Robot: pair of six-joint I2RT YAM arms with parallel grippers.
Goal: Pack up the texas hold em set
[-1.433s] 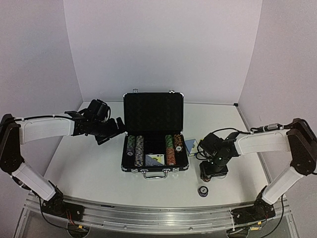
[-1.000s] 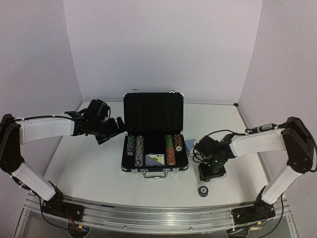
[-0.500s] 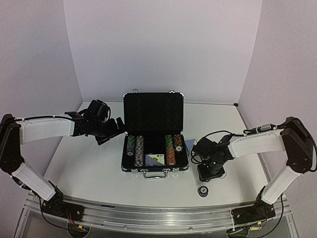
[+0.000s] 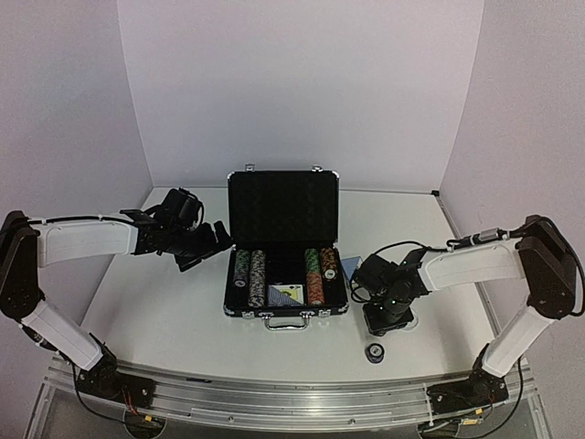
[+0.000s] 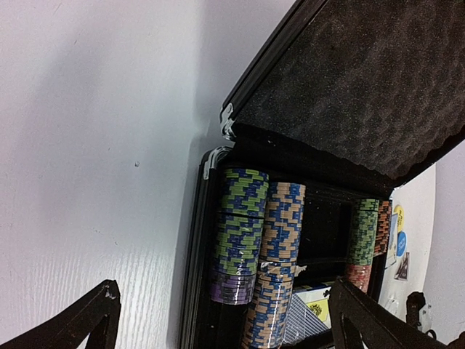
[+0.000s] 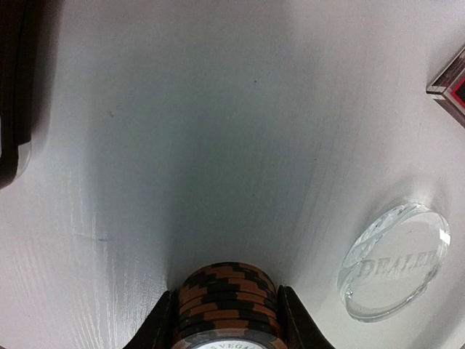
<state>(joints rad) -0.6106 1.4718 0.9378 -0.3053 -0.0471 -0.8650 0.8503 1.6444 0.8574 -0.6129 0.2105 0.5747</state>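
Orange-and-black striped poker chip stack sits squeezed in the right gripper; a loose squeeze could spill chips when lifted. Left gripper hangs wide open.

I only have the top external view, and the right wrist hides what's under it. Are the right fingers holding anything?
Observer: Yes, the right fingers are shut on a stack of orange-and-black chips.
Operator: Anything loose nearby?
Observer: A clear disc engraved DEALER lies flat on the table, apart from the stack.
Operator: And the left fingers?
Observer: The left fingers are open, nothing between them, facing the briefcase and its green-and-blue chip row.
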